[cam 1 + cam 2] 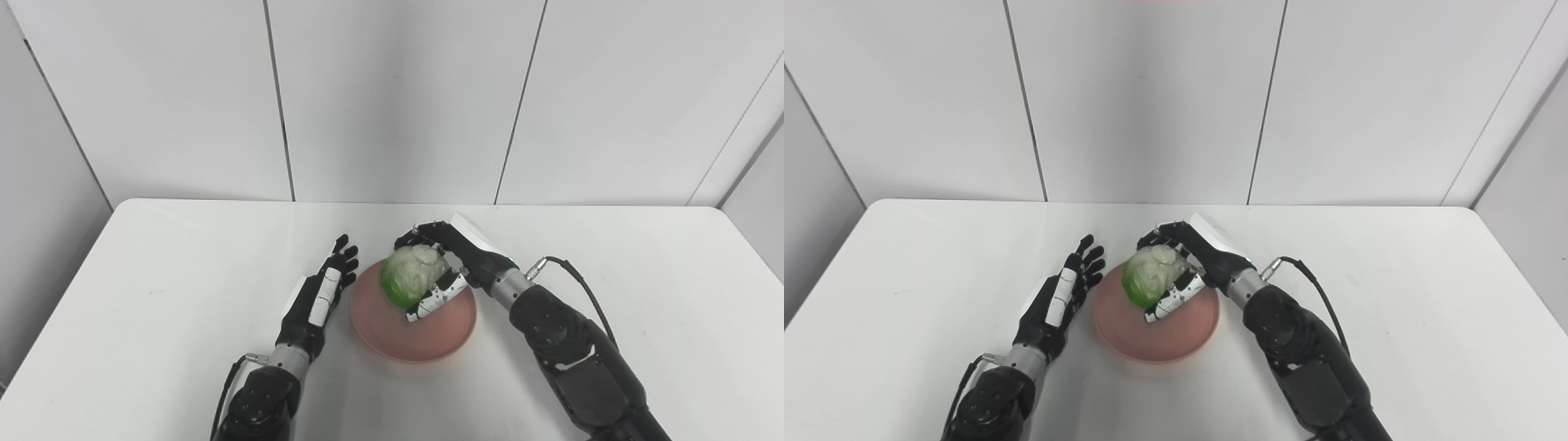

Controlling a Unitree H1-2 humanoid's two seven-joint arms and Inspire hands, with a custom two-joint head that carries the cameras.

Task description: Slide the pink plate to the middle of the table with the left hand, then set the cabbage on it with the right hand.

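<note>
The pink plate [422,337] lies near the middle of the white table. A pale green cabbage [409,275] sits at the plate's far part, and my right hand [450,263] is shut on it, fingers curled over its top and thumb under its near side. I cannot tell whether the cabbage rests on the plate or hangs just above it. My left hand [321,291] is open beside the plate's left rim, fingers stretched forward, holding nothing. In the right eye view the cabbage [1151,277] and plate [1167,337] show the same way.
The white table [153,288] ends at a panelled wall behind. A cable [582,285] loops off my right wrist over the table. Bare tabletop stretches to the left and right of both arms.
</note>
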